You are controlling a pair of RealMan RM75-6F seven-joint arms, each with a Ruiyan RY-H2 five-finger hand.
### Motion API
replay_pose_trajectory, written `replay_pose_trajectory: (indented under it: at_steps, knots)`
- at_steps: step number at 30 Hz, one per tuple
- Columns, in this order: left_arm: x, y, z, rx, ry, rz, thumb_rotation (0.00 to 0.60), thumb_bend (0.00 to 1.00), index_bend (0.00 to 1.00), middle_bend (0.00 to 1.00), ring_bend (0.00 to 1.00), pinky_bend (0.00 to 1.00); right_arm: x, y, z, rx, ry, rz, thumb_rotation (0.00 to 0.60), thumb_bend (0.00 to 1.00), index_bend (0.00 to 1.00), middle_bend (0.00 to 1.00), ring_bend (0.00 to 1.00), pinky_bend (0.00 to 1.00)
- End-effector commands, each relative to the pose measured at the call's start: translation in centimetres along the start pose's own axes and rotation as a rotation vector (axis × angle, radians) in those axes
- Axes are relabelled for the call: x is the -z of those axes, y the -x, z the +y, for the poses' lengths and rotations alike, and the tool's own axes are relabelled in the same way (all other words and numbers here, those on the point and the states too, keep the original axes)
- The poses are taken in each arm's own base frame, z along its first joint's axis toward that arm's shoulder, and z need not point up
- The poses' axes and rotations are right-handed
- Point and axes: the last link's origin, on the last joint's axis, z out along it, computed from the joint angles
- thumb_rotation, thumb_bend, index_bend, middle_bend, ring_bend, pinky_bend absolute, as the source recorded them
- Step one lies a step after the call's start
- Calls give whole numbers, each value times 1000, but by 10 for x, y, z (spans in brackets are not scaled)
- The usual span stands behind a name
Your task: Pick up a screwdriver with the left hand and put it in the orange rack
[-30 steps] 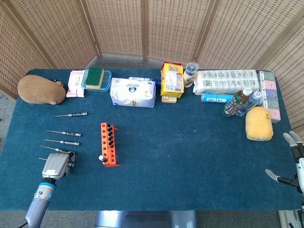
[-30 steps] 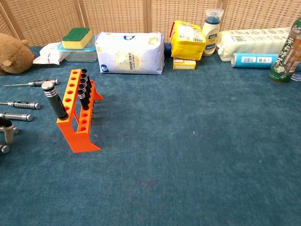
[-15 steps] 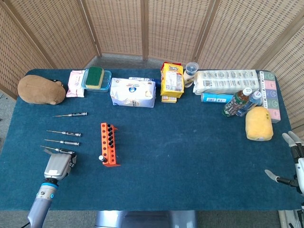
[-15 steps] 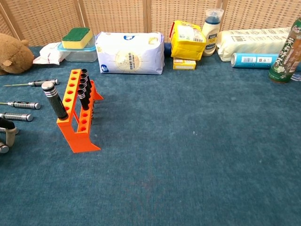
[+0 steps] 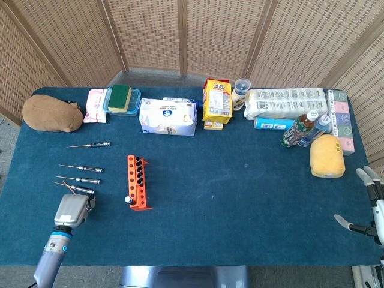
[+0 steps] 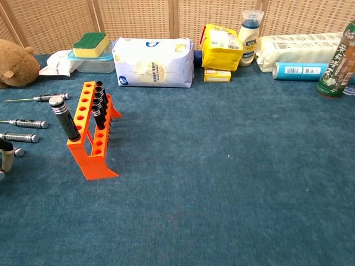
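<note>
The orange rack (image 5: pixel 137 183) (image 6: pixel 90 138) stands left of centre with several black-handled screwdrivers upright in it. Four loose screwdrivers (image 5: pixel 83 168) (image 6: pixel 22 123) lie in a row to its left. A further one, the nearest screwdriver (image 5: pixel 75 188) (image 6: pixel 18 151), has its handle between the fingers of my left hand (image 5: pixel 72 209) (image 6: pixel 5 158), and its thin shaft points left and away. That hand sits near the table's front left edge, mostly cut off in the chest view. At the table's far right edge my right hand (image 5: pixel 371 207) holds nothing, fingers spread.
A brown plush toy (image 5: pixel 53 113) lies at the back left. Along the back stand a sponge on a box (image 5: pixel 122 99), a white pack (image 5: pixel 168 116), a yellow carton (image 5: pixel 217 101), rolls (image 5: pixel 287 102) and bottles (image 5: pixel 303 129). A yellow cushion (image 5: pixel 327 156) lies right.
My left hand has drawn slightly toward the front edge. The nearest screwdriver's shaft has swung with it, its tip now pointing further from me. The right hand is still.
</note>
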Motion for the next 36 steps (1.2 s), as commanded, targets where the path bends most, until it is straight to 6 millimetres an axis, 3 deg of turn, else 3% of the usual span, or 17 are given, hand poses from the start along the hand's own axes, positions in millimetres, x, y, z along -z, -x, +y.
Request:
replay_pose_trajectory:
  at_steps: [1,5,20,36]
  knots:
    - [14,-18,-3,45,13,28,600,380,569,997,912,985,0,1,0,2,0,-3,600,13,35,18,17,0]
    - [30,-45,-11,110,41,53,600,390,569,997,912,985,0,2,-1,5,-1,-8,600,14,36,18,17,0]
    - [44,-114,-24,339,132,87,600,392,570,997,912,985,-1,7,-1,21,5,-18,600,13,36,18,17,0]
    - [48,-166,-42,479,255,62,600,394,569,997,912,985,-5,11,1,47,25,-24,600,14,36,18,17,0]
